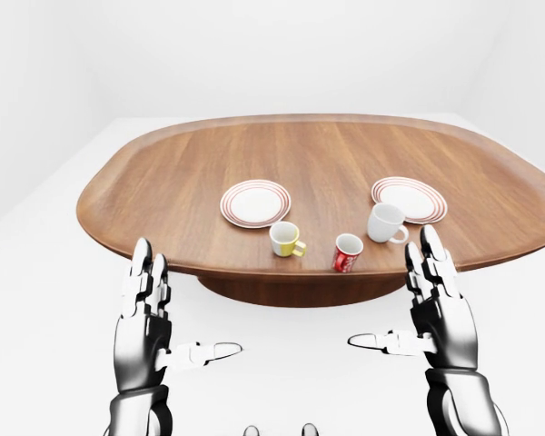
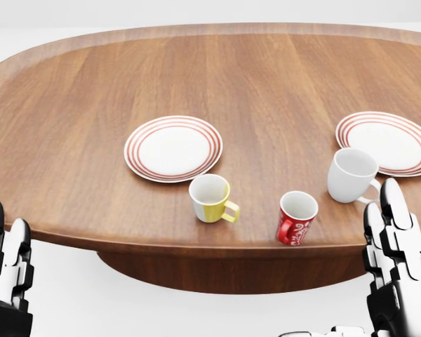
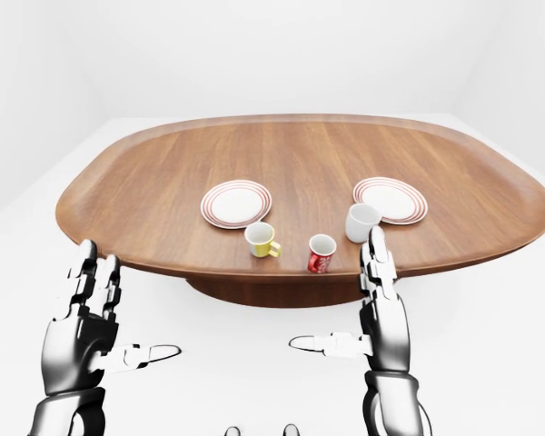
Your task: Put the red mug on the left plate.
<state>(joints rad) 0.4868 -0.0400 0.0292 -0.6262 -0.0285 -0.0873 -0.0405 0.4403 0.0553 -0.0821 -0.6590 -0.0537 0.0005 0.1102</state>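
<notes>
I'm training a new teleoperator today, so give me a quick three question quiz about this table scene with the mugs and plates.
1. True or false: the red mug already sits on the left plate.
2. Which mug stands nearest the left plate? A) white mug B) yellow mug C) red mug
3. Fill in: both the left hand and right hand are ____, holding nothing.

Key: 1 false; 2 B; 3 open.
</notes>
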